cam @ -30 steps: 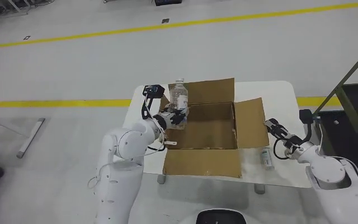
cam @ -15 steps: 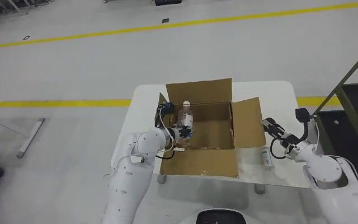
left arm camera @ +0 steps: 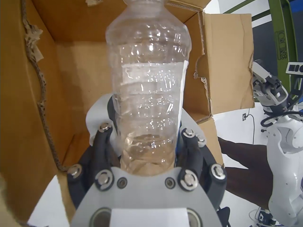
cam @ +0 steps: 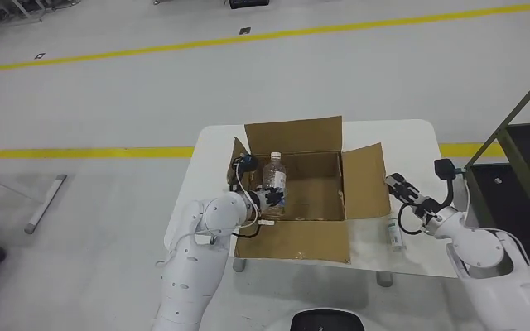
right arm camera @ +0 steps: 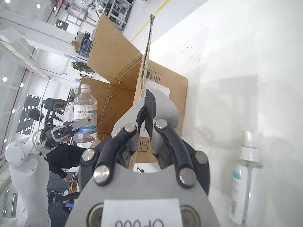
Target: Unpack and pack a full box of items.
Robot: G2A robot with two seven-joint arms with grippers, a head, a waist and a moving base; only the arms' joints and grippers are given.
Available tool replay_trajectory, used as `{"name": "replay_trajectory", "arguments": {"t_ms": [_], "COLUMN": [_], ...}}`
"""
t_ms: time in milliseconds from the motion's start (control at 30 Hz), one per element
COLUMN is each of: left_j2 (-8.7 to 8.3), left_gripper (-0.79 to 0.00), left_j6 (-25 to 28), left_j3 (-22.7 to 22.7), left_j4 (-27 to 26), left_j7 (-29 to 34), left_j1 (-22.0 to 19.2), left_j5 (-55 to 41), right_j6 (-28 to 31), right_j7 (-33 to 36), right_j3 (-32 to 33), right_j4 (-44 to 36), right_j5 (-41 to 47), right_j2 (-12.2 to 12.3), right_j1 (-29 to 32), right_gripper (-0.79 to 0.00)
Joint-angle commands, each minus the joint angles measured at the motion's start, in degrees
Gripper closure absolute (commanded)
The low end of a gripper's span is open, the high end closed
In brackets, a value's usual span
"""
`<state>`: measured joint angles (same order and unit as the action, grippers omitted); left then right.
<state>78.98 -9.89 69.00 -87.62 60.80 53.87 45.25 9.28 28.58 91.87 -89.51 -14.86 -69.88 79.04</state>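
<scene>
Clear plastic bottle point(left arm camera: 146, 83) with a white cap is pinched low on its body between the dark fingers point(left arm camera: 103, 142) of the left gripper point(left arm camera: 146, 132). It stands upright over the left end of the open cardboard box point(cam: 302, 240) on the white table point(cam: 406, 132). At the box's other side, the right gripper point(right arm camera: 148, 106) has its fingers close together on the torn edge of the right flap point(cam: 367, 178), which is tilted up. Near that gripper a white spray bottle point(right arm camera: 243, 180) lies on the table, apart from the box.
</scene>
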Motion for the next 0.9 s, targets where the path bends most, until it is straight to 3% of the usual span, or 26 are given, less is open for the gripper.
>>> {"name": "replay_trajectory", "arguments": {"t_ms": [0,333,633,667,700,767,800,833,867], "left_j2": [0.24,2.04,2.98,3.02,3.09,3.16,3.21,3.29,3.36], "left_gripper": [0.000,0.000,0.000,-0.034,-0.268,-0.456,-0.785,-0.785,-0.785], "left_j6": [-2.70,-8.42,-11.98,-12.33,-12.69,-13.07,-13.17,-13.45,-13.67], "left_j3": [-1.40,-9.07,-10.96,-11.14,-11.28,-11.85,-12.21,-12.25,-12.20], "left_j4": [2.07,13.28,19.07,19.67,20.25,20.96,21.33,21.70,21.92], "left_j7": [0.14,-0.30,-1.06,-0.97,-0.61,-0.38,0.01,0.79,0.93], "left_j1": [-0.98,-7.80,-11.14,-11.37,-11.55,-12.00,-12.19,-12.33,-12.56], "left_j5": [0.77,2.63,2.62,2.97,2.92,4.02,4.48,3.93,3.63], "right_j6": [0.09,0.31,0.03,0.02,0.07,0.09,0.09,0.15,0.27], "right_j7": [0.02,0.13,-0.34,-0.33,-0.26,-0.27,-0.29,-0.25,-0.05], "right_j3": [-0.05,0.21,0.51,0.50,0.45,0.41,0.37,0.33,0.29], "right_j4": [-0.18,-0.93,-1.07,-1.08,-1.07,-1.05,-1.06,-1.12,-1.05], "right_j5": [-0.06,-0.20,0.42,0.48,0.50,0.59,0.69,1.02,1.82], "right_j2": [0.06,0.44,0.69,0.72,0.75,0.79,0.81,0.82,0.81], "right_j1": [-0.01,0.70,1.25,1.25,1.24,1.19,1.14,1.09,1.06], "right_gripper": [0.000,0.000,0.000,0.000,0.000,0.000,0.000,0.000,-0.077]}}
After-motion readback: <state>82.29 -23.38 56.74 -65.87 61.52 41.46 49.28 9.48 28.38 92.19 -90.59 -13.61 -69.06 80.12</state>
